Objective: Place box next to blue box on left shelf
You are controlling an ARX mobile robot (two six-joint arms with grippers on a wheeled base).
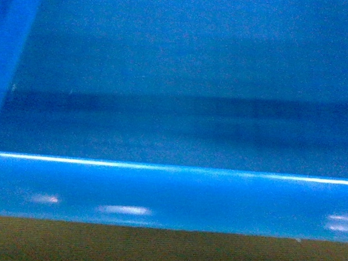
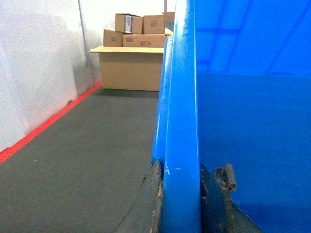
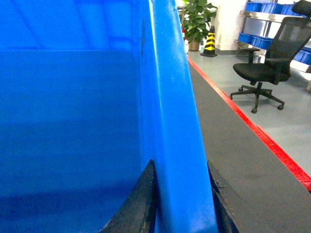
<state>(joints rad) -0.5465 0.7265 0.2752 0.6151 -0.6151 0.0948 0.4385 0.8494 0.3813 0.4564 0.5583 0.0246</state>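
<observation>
Box in carry, a shelf in sight.
Both the left gripper (image 2: pixel 181 204) and right gripper (image 3: pixel 181 204) are pinching opposite rims of the box (image 1: pixel 171 194), which is filling the head view; placing remains.

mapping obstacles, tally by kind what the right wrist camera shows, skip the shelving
large bright blue plastic crate: 1
black mesh office chair: 1
green potted plant: 1
yellow and black striped cone: 1
total: 4
</observation>
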